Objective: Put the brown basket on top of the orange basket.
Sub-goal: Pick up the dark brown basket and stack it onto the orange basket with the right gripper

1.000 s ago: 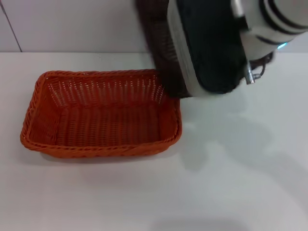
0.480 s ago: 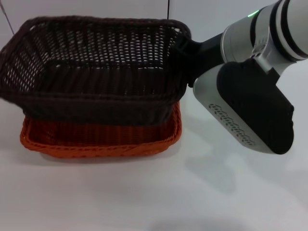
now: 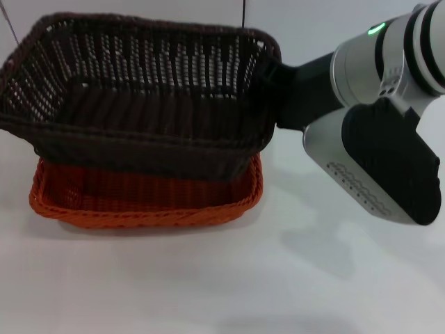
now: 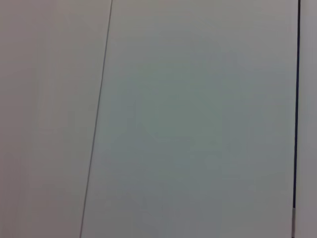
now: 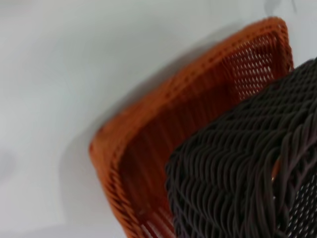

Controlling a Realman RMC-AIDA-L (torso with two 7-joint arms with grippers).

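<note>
The brown basket (image 3: 139, 132) hangs in the air just above the orange basket (image 3: 146, 205), tilted, its near side low over the orange basket's back half. The orange basket stands on the white table (image 3: 208, 278), its front rim and right corner showing. My right gripper (image 3: 272, 87) grips the brown basket's right rim; the arm reaches in from the right. In the right wrist view the brown basket's underside (image 5: 247, 168) sits over a corner of the orange basket (image 5: 163, 124). My left gripper is out of view; its wrist view shows only a pale wall.
The white table stretches in front of and to the right of the baskets. A pale wall with thin seams (image 3: 244, 10) stands behind them. My right arm's bulky wrist (image 3: 382, 167) hangs over the table's right side.
My right arm has swung the brown basket from behind, tilted over the orange basket. In the last half second the basket's far side rose a little and the wrist shifted right.
</note>
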